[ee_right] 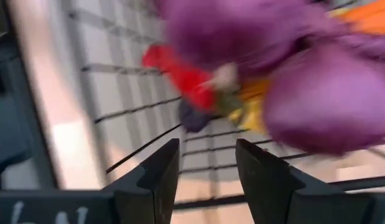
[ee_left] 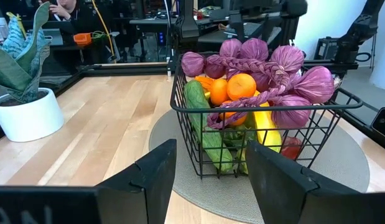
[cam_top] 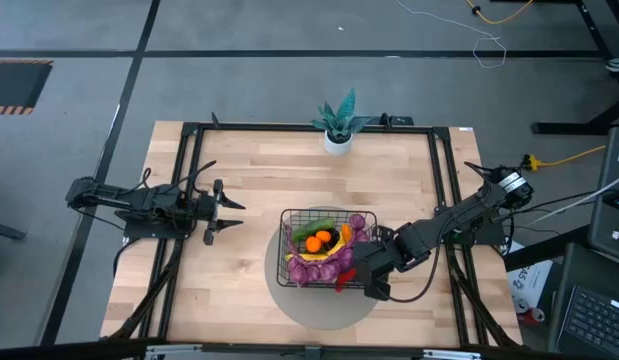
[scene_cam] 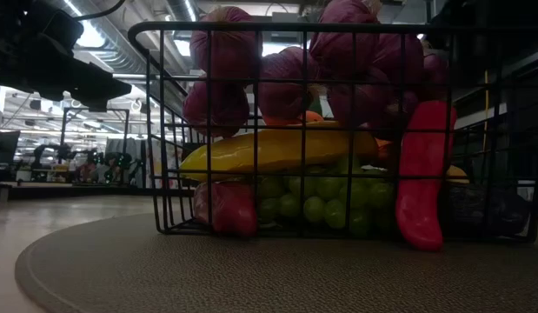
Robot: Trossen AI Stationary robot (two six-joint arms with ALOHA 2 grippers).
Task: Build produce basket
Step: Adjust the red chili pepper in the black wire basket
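The black wire basket (cam_top: 286,240) stands on the round grey disc (cam_top: 289,300) at mid-table. It holds a purple lumpy string (ee_left: 267,68), two oranges (ee_left: 241,86), a cucumber (ee_left: 201,118), a banana (scene_cam: 277,148) and green grapes (scene_cam: 312,204). A red pepper (scene_cam: 421,174) stands on end at the basket's near side, leaning on the mesh. My right gripper (cam_top: 357,272) is open at the basket's near right corner, close to the pepper (ee_right: 176,74). My left gripper (cam_top: 234,215) is open and empty, left of the basket.
A green potted plant in a white pot (cam_top: 338,125) stands at the table's far edge, also in the left wrist view (ee_left: 21,93). Bare wood lies between my left gripper and the disc (ee_left: 173,143). A black frame runs round the table top (cam_top: 189,180).
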